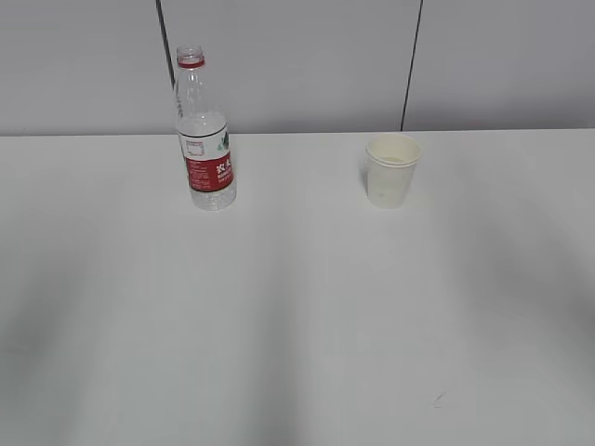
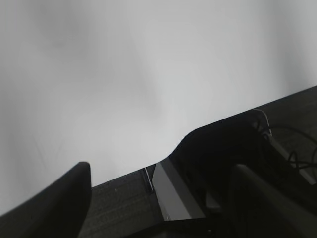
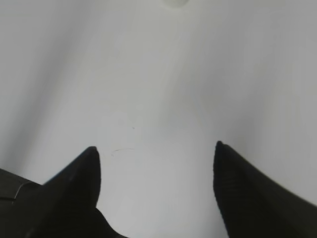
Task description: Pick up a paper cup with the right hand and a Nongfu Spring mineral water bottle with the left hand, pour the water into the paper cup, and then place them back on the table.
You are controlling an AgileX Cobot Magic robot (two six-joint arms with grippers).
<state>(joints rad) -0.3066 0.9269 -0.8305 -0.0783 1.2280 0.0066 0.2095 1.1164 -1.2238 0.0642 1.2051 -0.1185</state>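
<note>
Neither arm shows in the exterior view; only fingertips enter the wrist views. Left gripper is spread wide, grasping nothing, over the table edge, with dark blurred floor and cables below. Right gripper is likewise released, its black pointed fingers above bare matte white, the cup cut off at the top edge. Bottle, clear ribbed plastic with a red-white label, stands uncapped left; the cream tapered cup stands well apart, right.
</note>
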